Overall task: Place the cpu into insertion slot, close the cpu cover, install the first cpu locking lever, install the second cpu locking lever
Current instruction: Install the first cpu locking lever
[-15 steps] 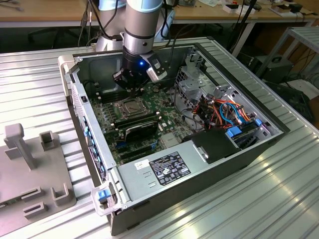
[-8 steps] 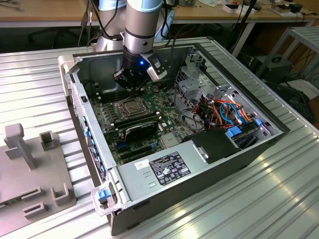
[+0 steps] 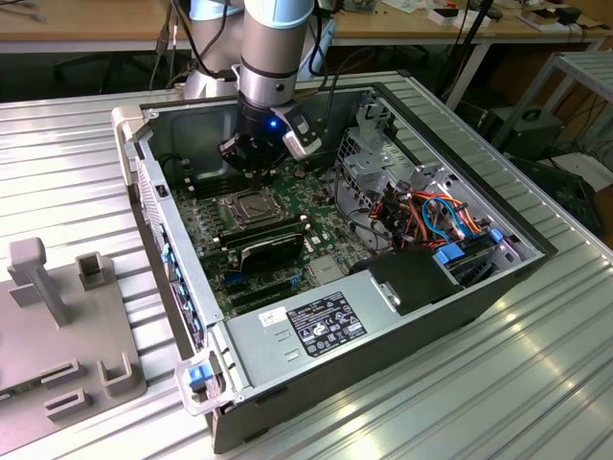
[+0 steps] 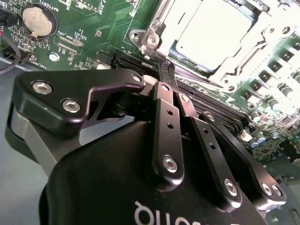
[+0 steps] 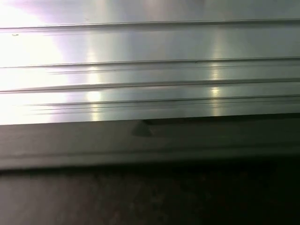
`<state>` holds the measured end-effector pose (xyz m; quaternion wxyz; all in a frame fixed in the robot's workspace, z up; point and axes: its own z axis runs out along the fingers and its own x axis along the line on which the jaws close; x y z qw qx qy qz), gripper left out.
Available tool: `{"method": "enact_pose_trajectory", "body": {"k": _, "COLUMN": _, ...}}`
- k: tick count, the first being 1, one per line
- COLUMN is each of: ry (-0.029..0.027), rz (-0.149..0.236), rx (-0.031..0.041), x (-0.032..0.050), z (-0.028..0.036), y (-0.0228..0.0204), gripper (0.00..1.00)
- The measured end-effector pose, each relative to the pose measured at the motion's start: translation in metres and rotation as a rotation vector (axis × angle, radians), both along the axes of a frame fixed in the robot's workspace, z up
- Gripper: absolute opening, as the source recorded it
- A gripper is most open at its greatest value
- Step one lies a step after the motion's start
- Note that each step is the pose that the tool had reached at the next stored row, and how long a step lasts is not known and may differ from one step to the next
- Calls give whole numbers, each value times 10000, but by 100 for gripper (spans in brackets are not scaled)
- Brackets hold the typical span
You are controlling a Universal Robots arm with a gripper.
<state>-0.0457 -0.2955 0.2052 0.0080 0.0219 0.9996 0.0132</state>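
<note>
Fingers (image 4: pixel 164 117) of the gripper (image 4: pixel 167 70) are pressed together with nothing visible between them. Their tips sit low at the far corner of the slot (image 4: pixel 148 40), probably to work its latching hardware. Cpu (image 4: pixel 213 33) lies flat in the slot, and the cover (image 4: pixel 248 49) seems to be down around it. From the exterior view, the arm reaches into the open case (image 3: pixel 431 321), just far of the slot.

cpu (image 4: pixel 213 35): flat square, dull silver-grey top, seated level in insertion slot (image 3: pixel 251 205). Slot sits on the green motherboard (image 3: pixel 215 251), toward its far edge in the exterior view. cpu cover (image 4: pixel 157 29): thin silvery frame, lying down flat around the chip, chip top showing through its square opening.
</note>
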Motion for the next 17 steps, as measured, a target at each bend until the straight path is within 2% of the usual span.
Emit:
{"method": "enact_pose_trajectory", "body": {"k": 6, "ry": -3, "rz": 1, "rx": 2, "x": 2, "z": 19, "y": 1, "gripper": 11}}
{"method": "enact_pose_trajectory", "body": {"k": 17, "ry": -1, "rz": 4, "rx": 0, "x": 4, "z": 16, "y": -13, "gripper": 11}}
